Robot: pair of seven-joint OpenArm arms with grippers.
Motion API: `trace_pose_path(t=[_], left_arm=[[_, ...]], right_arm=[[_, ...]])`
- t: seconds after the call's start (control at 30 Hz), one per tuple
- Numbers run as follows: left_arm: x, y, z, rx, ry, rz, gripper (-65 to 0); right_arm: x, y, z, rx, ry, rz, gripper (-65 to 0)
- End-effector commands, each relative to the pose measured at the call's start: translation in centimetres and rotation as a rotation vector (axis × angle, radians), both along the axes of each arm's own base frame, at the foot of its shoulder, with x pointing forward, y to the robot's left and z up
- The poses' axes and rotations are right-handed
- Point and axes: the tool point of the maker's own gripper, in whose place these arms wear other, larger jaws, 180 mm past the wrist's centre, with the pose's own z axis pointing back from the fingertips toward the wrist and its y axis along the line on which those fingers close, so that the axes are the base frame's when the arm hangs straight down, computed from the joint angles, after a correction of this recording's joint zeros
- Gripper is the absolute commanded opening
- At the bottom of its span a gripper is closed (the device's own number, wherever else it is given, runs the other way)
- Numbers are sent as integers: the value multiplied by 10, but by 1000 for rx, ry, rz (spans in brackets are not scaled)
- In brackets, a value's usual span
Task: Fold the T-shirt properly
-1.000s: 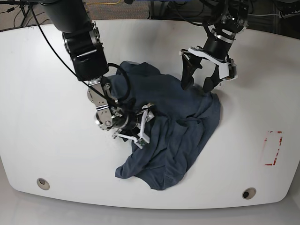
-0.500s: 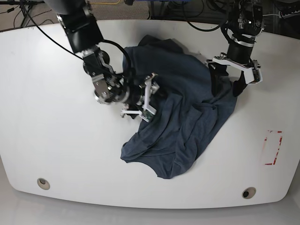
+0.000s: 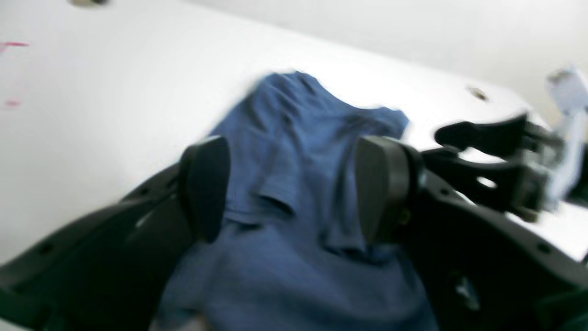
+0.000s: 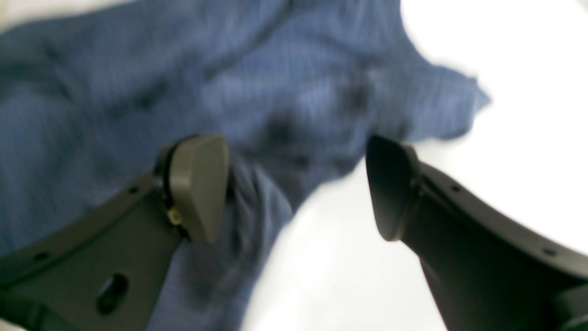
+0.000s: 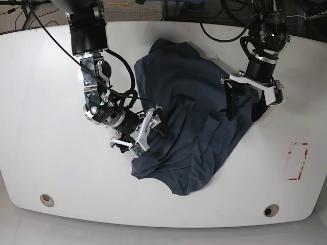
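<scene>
The T-shirt (image 5: 196,122) lay crumpled, not yet spread, in the middle of the white table (image 5: 41,153) — the left gripper (image 5: 246,105) and the right gripper (image 5: 144,132) stood at opposite edges, fingers released and grasping nothing, probably to take new corners.

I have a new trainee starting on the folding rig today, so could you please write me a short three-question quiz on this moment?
1. True or false: the T-shirt lies neatly folded on the table.
2. Which gripper straddles the shirt's edge, with one finger over cloth and the other over bare table? A. left gripper B. right gripper C. neither
3. Fill in: both grippers have their jaws ____.

Key:
1. False. It lies crumpled and spread.
2. B. The right wrist view shows this; in the left wrist view there is cloth between both fingers.
3. Open.
</scene>
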Motion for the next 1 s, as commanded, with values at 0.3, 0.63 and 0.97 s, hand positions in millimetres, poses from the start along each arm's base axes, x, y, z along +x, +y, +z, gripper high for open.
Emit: trace_pose_path(t=[0.3,0.63,0.97], left_arm=[[-1,12,-14,30,36,11,-224],[-24,2,-43,-8,126,9,-242],[-23,-1,-50,-28,141,21,-240]], right_arm=[[-26,42,-16,-60,45,149,-225],[-30,26,-27,-82,74,129,-460],[-39,36,-31,-57,76,150,-431]])
